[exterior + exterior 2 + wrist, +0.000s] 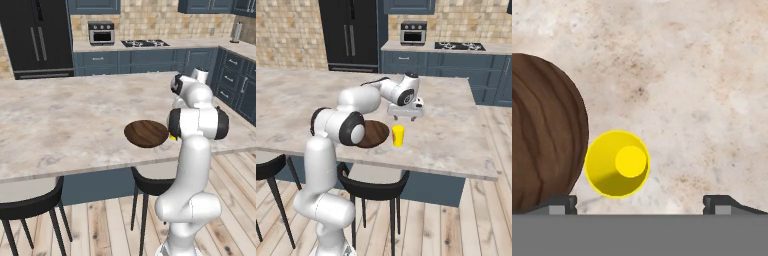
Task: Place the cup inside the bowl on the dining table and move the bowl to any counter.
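Note:
The small yellow cup (pixel 398 135) stands upright on the marble dining table (pixel 451 130), just right of the wide dark wooden bowl (pixel 373 134). Cup and bowl are close together, nearly touching. My gripper (pixel 406 118) hovers above the cup, pointing down, open and empty. Looking down in the hand view, the cup (pixel 617 164) lies beside the bowl (pixel 544 132) and left of the midline between my spread fingertips (pixel 562 204); the gripper (pixel 640 205) is well above it. In the left base view the bowl (pixel 146 133) shows clearly, with just a yellow sliver of the cup (pixel 172 137) behind my arm.
Black stools (pixel 30 205) (pixel 373 185) stand at the table's near edge. Beyond the table runs the counter (pixel 197 45) with a black hob (pixel 145 43) and a toaster oven (pixel 101 32). A black fridge (pixel 37 35) is at the back left.

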You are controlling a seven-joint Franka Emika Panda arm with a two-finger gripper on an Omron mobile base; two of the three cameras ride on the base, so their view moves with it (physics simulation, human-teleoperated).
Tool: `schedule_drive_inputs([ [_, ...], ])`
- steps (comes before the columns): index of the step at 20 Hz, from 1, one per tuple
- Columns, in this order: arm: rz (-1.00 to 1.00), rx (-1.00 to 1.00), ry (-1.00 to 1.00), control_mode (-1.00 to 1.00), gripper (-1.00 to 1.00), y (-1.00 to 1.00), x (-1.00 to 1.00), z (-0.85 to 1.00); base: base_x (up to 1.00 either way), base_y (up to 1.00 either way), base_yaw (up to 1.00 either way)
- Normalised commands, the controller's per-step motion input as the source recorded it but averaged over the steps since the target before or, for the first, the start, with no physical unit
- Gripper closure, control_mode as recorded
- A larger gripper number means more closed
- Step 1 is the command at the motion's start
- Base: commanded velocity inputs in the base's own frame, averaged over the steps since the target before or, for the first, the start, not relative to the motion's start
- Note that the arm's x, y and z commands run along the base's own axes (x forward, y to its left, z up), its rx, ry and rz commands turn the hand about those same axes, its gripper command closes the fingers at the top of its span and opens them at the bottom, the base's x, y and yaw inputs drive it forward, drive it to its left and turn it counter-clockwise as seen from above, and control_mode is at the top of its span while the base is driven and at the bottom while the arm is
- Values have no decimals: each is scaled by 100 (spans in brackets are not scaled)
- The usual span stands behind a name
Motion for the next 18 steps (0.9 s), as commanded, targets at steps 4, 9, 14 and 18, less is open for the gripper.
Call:
schedule_drive_inputs([
  [4,0,0,0,-100,-100,0,4,-17,0,0,0],
  [9,0,0,0,-100,-100,0,3,-20,0,0,0],
  [14,0,0,0,-100,-100,0,2,-25,0,0,0],
  [18,0,0,0,-100,-100,0,0,-24,0,0,0],
])
